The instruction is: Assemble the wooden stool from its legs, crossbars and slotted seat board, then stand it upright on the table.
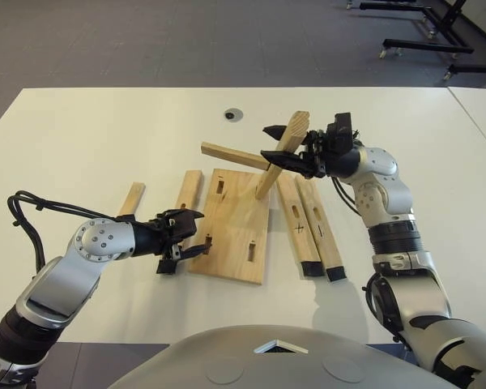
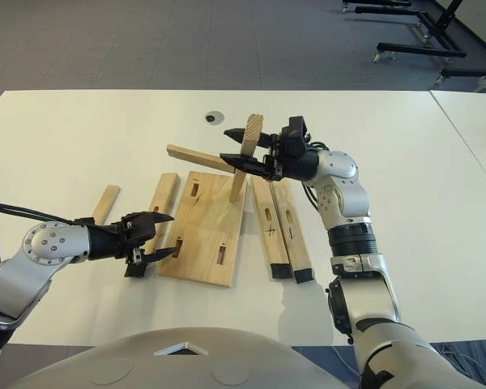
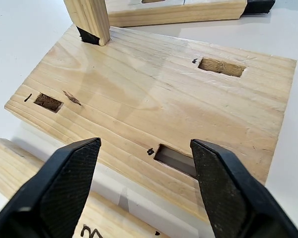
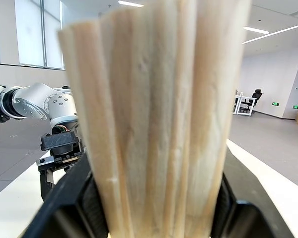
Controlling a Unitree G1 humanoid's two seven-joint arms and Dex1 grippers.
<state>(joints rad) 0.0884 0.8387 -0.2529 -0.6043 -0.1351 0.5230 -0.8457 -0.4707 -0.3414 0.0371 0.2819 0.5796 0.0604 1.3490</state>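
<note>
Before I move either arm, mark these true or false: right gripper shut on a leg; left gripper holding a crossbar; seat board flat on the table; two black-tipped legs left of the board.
The right gripper is shut on a leg: true.
The left gripper holds a crossbar: false; it is open and empty by the near left edge of the seat board.
The seat board lies flat on the table: true.
Two black-tipped legs lie left of the board: false; they lie to its right.

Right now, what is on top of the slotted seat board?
A tilted wooden leg, held by the right claw, rests its lower end on the seat board; what lies beneath that end is covered.
</note>
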